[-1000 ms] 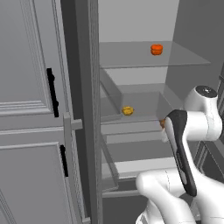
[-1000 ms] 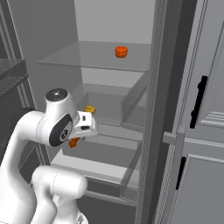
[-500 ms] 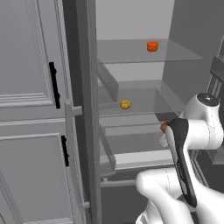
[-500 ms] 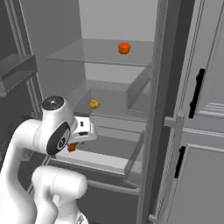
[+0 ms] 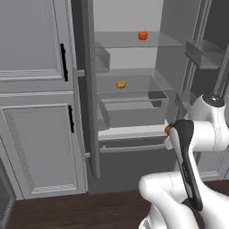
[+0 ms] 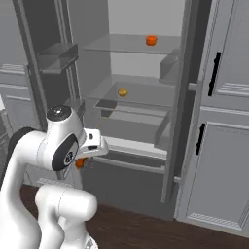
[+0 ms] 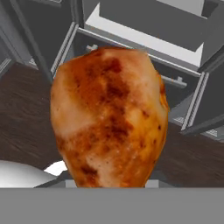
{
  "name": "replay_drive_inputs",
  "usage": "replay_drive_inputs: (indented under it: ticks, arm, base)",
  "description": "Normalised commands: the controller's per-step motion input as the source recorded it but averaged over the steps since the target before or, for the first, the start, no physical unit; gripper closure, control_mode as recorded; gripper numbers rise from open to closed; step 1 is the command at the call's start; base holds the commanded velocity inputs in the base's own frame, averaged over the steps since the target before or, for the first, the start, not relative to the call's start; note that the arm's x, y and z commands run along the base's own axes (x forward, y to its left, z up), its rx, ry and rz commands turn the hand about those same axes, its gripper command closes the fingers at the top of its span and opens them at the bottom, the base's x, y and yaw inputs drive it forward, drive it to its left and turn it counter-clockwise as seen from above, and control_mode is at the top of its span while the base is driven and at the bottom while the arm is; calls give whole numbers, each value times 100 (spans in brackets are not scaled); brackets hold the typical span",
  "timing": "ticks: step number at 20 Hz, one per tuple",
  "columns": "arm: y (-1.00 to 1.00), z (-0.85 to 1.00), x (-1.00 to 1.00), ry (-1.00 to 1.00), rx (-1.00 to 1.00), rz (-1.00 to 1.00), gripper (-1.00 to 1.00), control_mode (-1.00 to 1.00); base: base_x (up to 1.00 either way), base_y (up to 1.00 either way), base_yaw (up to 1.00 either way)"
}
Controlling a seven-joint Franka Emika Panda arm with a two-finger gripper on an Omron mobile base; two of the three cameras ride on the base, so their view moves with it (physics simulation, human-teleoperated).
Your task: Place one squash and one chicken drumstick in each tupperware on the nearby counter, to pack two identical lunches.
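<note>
Seen first from the left base view, an open fridge (image 5: 134, 85) is shown between grey cabinet doors (image 5: 40, 98), its drawer (image 5: 134, 112) shut. A small orange item (image 5: 142, 35) is set on the top glass shelf and a yellowish item (image 5: 120, 84) on the shelf below. The white arm (image 5: 197, 134) is raised at the lower right, and a bit of the chicken drumstick (image 5: 168, 129) is glimpsed at its left edge, in front of the drawer.

From the right base view, the same fridge is seen, with the orange item (image 6: 151, 40) above and the yellowish one (image 6: 122, 92) below. The gripper (image 6: 83, 159) is tucked under the arm's white wrist; the drumstick (image 6: 79, 163) is seen there as an orange patch, well apart from the shelves.

In the hand view, the drumstick (image 7: 109, 118) is held close before the camera, browned and mottled, with the jaws partly closed on its lower end. Behind it the open fridge (image 7: 148, 30) and a dark wooden floor (image 7: 22, 113) are seen.
</note>
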Motion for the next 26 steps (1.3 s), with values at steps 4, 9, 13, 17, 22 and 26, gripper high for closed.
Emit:
replay_drive_inputs:
  ticks: [4, 9, 13, 17, 22, 26]
  arm:
    - [0, 0, 0, 0, 0, 0, 100, 100]
    - [0, 0, 0, 0, 0, 0, 100, 100]
    - [0, 0, 0, 0, 0, 0, 100, 100]
    - [0, 0, 0, 0, 0, 0, 100, 100]
    - [0, 0, 0, 0, 0, 0, 100, 100]
    - [0, 0, 0, 0, 0, 0, 100, 100]
  base:
    - [-69, 66, 63]
    - [-23, 83, 86]
    - [-3, 71, 74]
    - [65, 16, 31]
    - [100, 0, 6]
    - [99, 0, 18]
